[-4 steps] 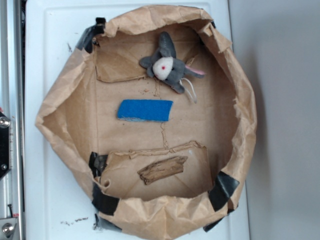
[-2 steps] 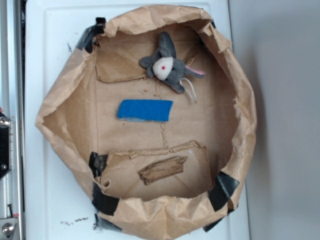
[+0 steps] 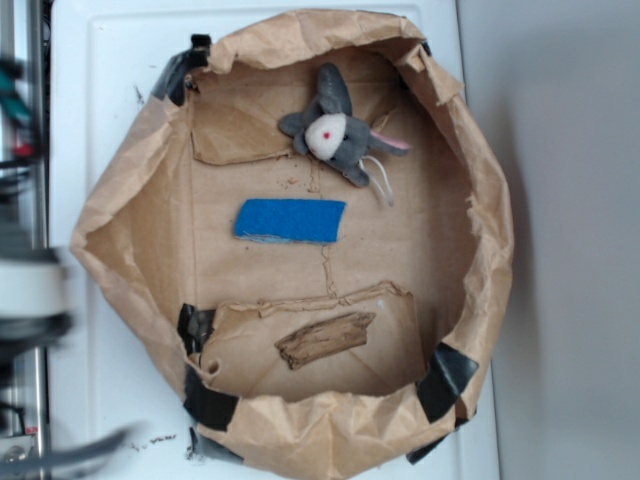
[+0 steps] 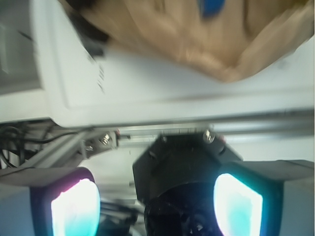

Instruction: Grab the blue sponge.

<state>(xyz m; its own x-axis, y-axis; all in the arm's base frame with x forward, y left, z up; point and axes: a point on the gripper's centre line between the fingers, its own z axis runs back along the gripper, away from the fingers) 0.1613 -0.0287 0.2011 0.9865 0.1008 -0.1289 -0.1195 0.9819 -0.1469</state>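
The blue sponge [image 3: 291,221] lies flat in the middle of the brown paper bag's floor [image 3: 400,240], long side running left to right. In the wrist view only a blurred blue corner of the sponge [image 4: 212,7] shows at the top edge, past the bag's paper wall [image 4: 197,44]. My gripper [image 4: 156,204] is open, its two glowing pads [image 4: 75,209] far apart with nothing between them. It hovers outside the bag, over the metal rail beside the white board. In the exterior view a blurred part of my arm [image 3: 30,290] shows at the left edge.
A grey plush toy [image 3: 338,128] lies at the back of the bag, and a brown wood piece [image 3: 324,339] lies on a paper flap in front. The bag's crumpled walls stand up all around, taped to the white board [image 3: 110,90]. A grey surface [image 3: 570,240] lies to the right.
My arm has swung into view at the left edge of the exterior view, blurred by motion. The sponge, plush toy and wood piece have not moved.
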